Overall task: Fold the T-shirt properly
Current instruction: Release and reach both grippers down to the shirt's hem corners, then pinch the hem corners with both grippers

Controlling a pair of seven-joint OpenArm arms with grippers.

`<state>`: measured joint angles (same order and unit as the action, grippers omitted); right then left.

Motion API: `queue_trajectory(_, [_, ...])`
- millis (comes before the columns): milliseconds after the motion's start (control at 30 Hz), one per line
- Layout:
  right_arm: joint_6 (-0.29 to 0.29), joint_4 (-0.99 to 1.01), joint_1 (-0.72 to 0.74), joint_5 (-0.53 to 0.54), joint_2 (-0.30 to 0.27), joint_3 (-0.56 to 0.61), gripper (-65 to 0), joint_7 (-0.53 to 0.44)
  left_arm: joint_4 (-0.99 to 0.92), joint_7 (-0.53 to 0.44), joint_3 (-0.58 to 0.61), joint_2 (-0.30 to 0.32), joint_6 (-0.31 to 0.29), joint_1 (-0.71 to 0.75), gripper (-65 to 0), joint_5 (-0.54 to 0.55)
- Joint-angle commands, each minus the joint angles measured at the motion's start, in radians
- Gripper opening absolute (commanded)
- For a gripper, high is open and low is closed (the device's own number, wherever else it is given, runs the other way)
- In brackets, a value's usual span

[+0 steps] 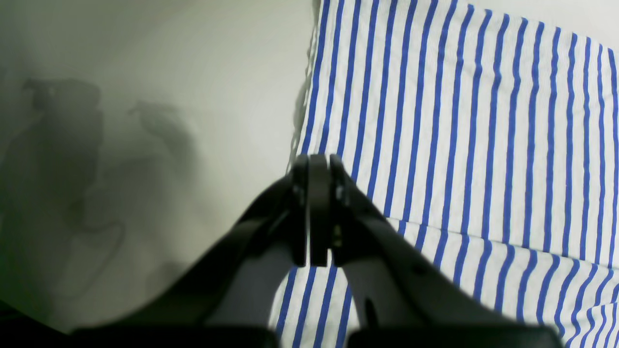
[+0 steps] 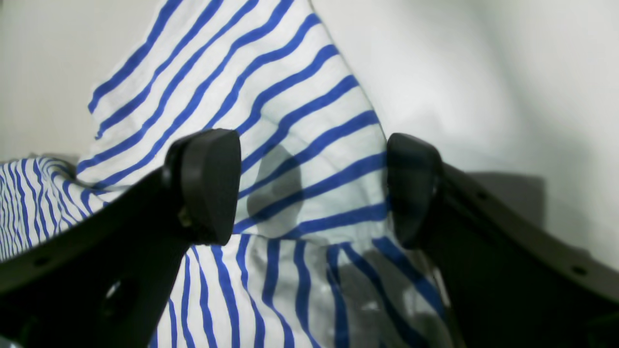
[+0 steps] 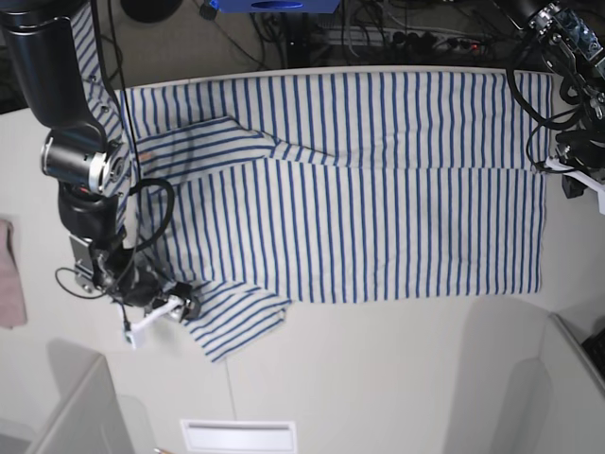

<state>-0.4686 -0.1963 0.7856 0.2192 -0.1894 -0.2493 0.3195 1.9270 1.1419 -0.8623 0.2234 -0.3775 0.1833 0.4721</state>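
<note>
The white, blue-striped T-shirt (image 3: 359,218) lies spread flat across the table, with a crease running along its length. My right gripper (image 2: 314,188) is open, and its two pads straddle the near sleeve (image 2: 290,96) just above the cloth. In the base view this gripper (image 3: 181,306) sits at the sleeve's left edge. My left gripper (image 1: 316,160) is shut, its tips over the shirt's hem edge (image 1: 459,145), and I see no cloth between the pads. The base view places it (image 3: 567,176) at the hem end of the crease.
A pink cloth (image 3: 8,274) lies at the table's left edge. Cables and equipment (image 3: 378,38) crowd the back beyond the table. Grey panels stand at the lower left (image 3: 85,407) and lower right (image 3: 577,378).
</note>
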Motion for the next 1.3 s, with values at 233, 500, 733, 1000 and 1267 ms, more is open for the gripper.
queue_trajectory(233, [0.005,-0.009,0.021,-0.010,0.000,-0.002,-43.2,-0.021,-0.065,-0.015,0.001,0.023,-0.001,-0.081,-23.5,0.006])
queue_trajectory(500, [0.006,-0.009,0.011,-0.010,-0.005,-0.002,-65.0,-0.044,-0.386,-0.061,0.120,0.089,-0.001,-0.354,-6.9,-0.258])
queue_trajectory(733, [0.006,-0.009,0.010,-0.011,-0.008,-0.002,-65.0,-0.041,-0.729,-0.214,0.220,0.089,-0.001,-0.591,-6.9,-0.441])
queue_trajectory(1000, [0.006,-0.009,0.008,-0.011,-0.014,0.000,-65.0,-0.036,-1.171,-0.497,0.173,0.141,-0.001,-0.778,-6.9,-0.539])
queue_trajectory(1267, [0.006,-0.009,0.008,-0.011,-0.014,0.000,-65.0,-0.036,-1.537,-0.732,0.173,0.221,0.058,-0.894,-6.7,-0.536])
